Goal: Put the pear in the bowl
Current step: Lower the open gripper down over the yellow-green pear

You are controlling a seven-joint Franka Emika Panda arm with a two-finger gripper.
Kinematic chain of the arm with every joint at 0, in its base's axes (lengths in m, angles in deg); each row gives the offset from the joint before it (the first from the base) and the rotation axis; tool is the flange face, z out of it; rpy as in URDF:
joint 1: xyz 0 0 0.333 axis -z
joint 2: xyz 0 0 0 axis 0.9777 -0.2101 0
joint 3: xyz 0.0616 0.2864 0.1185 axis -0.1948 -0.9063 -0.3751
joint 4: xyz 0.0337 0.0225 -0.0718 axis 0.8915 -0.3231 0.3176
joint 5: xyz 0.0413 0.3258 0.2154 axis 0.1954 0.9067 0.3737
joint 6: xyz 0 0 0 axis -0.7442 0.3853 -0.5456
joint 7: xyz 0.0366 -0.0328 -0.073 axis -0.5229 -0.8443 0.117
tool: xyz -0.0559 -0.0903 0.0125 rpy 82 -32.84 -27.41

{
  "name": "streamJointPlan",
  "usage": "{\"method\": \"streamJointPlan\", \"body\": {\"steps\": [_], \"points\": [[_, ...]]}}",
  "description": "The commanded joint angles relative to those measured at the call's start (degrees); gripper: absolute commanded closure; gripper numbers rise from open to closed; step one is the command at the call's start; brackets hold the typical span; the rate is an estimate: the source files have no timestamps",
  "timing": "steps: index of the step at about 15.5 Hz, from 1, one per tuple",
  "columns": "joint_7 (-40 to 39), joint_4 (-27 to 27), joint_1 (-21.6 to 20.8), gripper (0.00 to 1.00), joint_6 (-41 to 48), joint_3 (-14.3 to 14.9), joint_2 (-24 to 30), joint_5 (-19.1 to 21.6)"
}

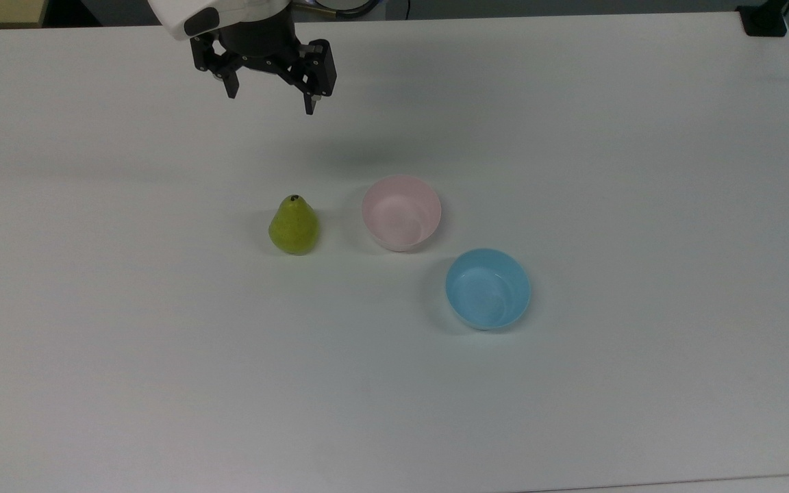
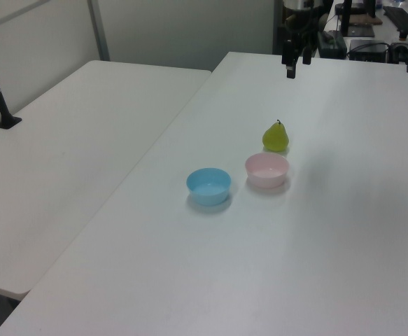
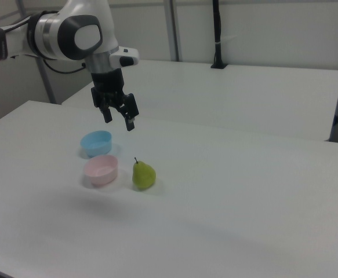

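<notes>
- The gripper [image 1: 270, 103] hung wide and empty, well above the table [image 1: 641, 171].
- The upright pear [image 1: 294, 224] might topple if nudged.
- The pink bowl [image 1: 401, 212] beside it might get bumped.

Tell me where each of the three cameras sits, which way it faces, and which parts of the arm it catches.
Top view: high, looking down on the white table; open black gripper at the top edge.
Left view: off one table end, looking along it; gripper far off.
Right view: raised, looking down across the table; white arm and gripper.
All share the yellow-green pear, pale pink bowl and light blue bowl.
</notes>
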Motion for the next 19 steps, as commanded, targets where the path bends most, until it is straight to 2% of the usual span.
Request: {"method": "streamJointPlan", "body": {"steps": [1, 8, 15, 19], "points": [[0.6, 1.07, -0.46, 0.0, -0.35, 0.81, -0.75, 0.78], [-0.8, 2.14, -0.19, 0.0, -0.53, 0.81, -1.46, 0.52], [-6.23, 1.7, -0.72, 0.0, -4.74, 2.21, -10.06, 0.17], [-7.75, 1.61, -2.56, 0.0, -6.49, 3.1, -15.25, -1.06]]}}
